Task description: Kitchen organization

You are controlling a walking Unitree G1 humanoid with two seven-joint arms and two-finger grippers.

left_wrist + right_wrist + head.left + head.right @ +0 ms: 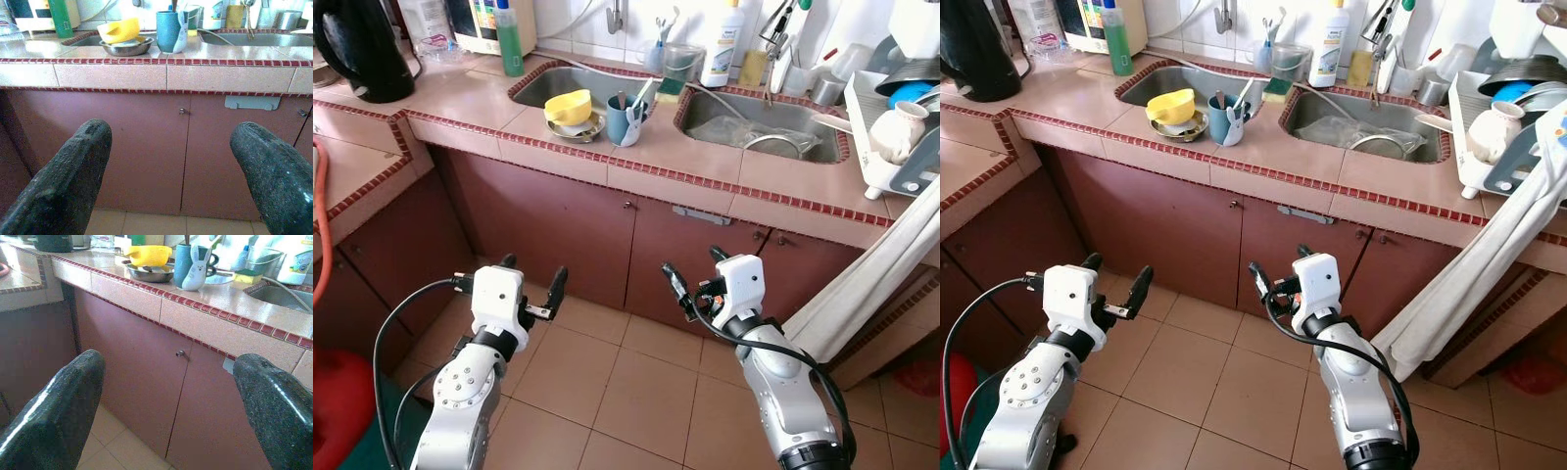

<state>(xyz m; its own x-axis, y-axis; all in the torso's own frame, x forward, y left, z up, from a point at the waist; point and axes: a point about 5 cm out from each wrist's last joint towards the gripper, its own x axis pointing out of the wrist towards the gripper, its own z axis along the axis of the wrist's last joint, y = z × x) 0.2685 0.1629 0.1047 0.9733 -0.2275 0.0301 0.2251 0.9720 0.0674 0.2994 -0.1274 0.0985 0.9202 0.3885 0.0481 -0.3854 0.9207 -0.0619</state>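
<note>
Both arms raised in front of the lower cabinets, nothing held. Left gripper point(530, 287) fingers spread wide, empty, above the tiled floor point(607, 392). Right gripper point(697, 274) fingers also spread apart, empty, near the cabinet doors point(558, 220).

Pink tiled counter point(705, 162) with 2 steel sinks. On the strip between the sinks: blue cup point(623, 119) holding utensils, with a white rabbit figure point(197, 267) on its front. Just beside it, at the left sink's edge, a yellow bowl point(569, 106) tilted inside a steel bowl point(576, 128). Right sink point(759, 122) has a clear bag and a round metal rim in it; cannot tell what the item is.

Back of counter: green bottle point(510, 37), white detergent bottle point(722, 44), clear container point(680, 62) with a green-yellow sponge point(248, 277) beside it. Black kettle point(364, 49) on the far left corner. White dish rack point(891, 147) on the right end, with a white jug point(899, 129) and blue dish. White cloth point(871, 274) hangs off the counter's right end down past the cabinets.
</note>
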